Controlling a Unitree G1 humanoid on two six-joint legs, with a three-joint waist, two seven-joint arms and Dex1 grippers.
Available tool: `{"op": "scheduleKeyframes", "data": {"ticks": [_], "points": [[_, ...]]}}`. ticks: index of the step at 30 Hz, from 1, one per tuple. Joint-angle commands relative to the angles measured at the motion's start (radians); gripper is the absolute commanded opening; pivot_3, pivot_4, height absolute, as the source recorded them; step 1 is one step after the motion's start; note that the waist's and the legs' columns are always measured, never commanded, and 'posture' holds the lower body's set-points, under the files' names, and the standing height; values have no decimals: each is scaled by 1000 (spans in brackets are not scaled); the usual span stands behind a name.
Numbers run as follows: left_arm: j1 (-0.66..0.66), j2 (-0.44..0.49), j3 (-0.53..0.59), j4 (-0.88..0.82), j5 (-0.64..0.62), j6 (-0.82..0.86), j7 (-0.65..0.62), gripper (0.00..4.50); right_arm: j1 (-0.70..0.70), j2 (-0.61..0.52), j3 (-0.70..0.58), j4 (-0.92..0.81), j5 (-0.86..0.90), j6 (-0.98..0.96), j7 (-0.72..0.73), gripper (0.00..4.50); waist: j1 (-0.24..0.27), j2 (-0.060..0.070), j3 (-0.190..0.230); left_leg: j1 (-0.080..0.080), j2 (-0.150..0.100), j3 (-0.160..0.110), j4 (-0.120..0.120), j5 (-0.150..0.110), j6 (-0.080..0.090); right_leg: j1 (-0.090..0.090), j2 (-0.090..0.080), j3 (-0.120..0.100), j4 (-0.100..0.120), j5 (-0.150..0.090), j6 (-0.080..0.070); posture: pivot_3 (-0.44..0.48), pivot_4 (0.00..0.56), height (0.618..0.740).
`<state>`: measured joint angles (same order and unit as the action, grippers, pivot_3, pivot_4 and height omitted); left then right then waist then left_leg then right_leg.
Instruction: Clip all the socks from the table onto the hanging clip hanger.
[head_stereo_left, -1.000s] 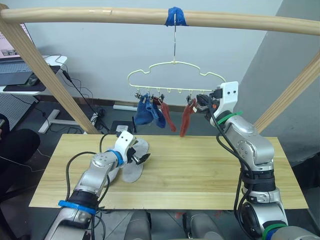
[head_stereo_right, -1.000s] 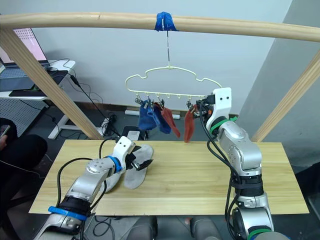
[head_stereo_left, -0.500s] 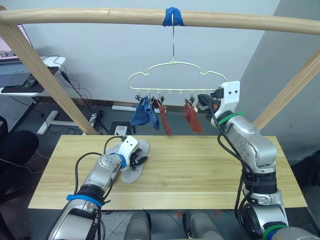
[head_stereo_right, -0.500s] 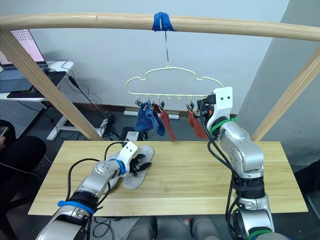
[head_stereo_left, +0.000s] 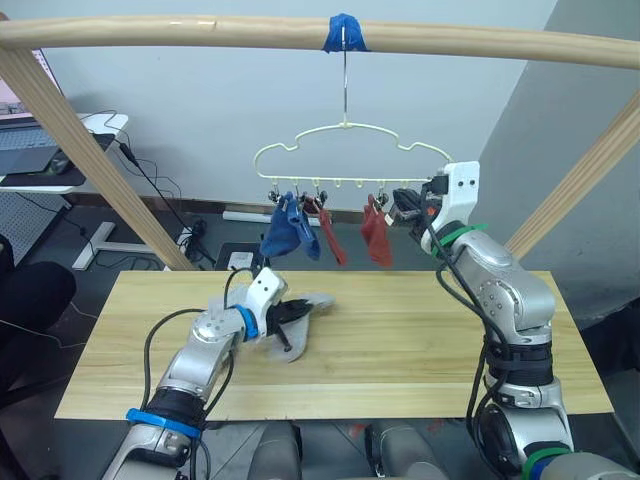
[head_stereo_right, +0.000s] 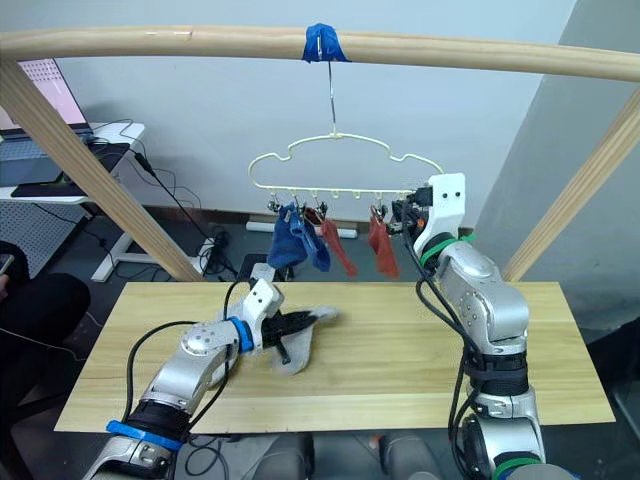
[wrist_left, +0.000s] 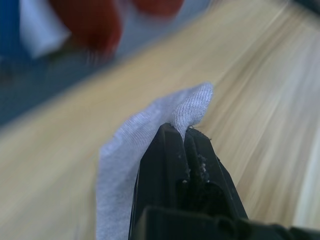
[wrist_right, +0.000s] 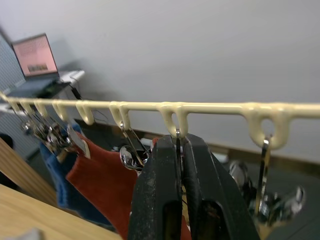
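In the left eye view I see my left claw (head_stereo_left: 287, 313) pinching a grey sock (head_stereo_left: 298, 318) lifted off the surface (head_stereo_left: 420, 350), at 7 o'clock from the clip hanger (head_stereo_left: 345, 160). My right claw (head_stereo_left: 403, 205) is up at the hanger's 4 o'clock end beside a red sock (head_stereo_left: 376, 233).

Left wrist view: fingers pressed together on grey fabric.

Right wrist view: the right claw is pinched shut on a clip (wrist_right: 177, 142).
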<state>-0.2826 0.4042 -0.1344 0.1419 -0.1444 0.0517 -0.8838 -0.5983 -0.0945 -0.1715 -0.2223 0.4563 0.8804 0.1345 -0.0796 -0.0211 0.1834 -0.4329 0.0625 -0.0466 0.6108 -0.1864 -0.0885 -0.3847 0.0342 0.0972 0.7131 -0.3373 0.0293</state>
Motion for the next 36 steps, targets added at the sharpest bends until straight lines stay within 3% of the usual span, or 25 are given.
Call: {"op": "scheduleKeyframes", "data": {"ticks": [1,5,12,36], "points": [[-13,-56,38,-136,-89,-71,16,60,-32,12,-99,-39,106,139,-49,0,0,0,0,0,0,0,0,0,0,0,0,0,0,0,0,-60,163,740],[-13,-125,19,-158,-52,-182,74,60,-88,60,-213,-73,245,339,-130,0,-1,0,0,0,0,0,0,0,0,0,0,0,0,0,0,-70,165,740],[-20,-170,-23,-140,14,-279,136,60,-173,144,-356,-104,359,518,-271,0,-4,0,0,0,0,0,0,0,0,0,0,1,-1,0,0,-84,164,740],[-72,-164,-8,-51,34,-417,193,60,-218,182,-457,-99,443,626,-367,0,-8,0,0,0,0,1,-1,0,0,0,0,1,-2,0,0,-92,164,740]]}}
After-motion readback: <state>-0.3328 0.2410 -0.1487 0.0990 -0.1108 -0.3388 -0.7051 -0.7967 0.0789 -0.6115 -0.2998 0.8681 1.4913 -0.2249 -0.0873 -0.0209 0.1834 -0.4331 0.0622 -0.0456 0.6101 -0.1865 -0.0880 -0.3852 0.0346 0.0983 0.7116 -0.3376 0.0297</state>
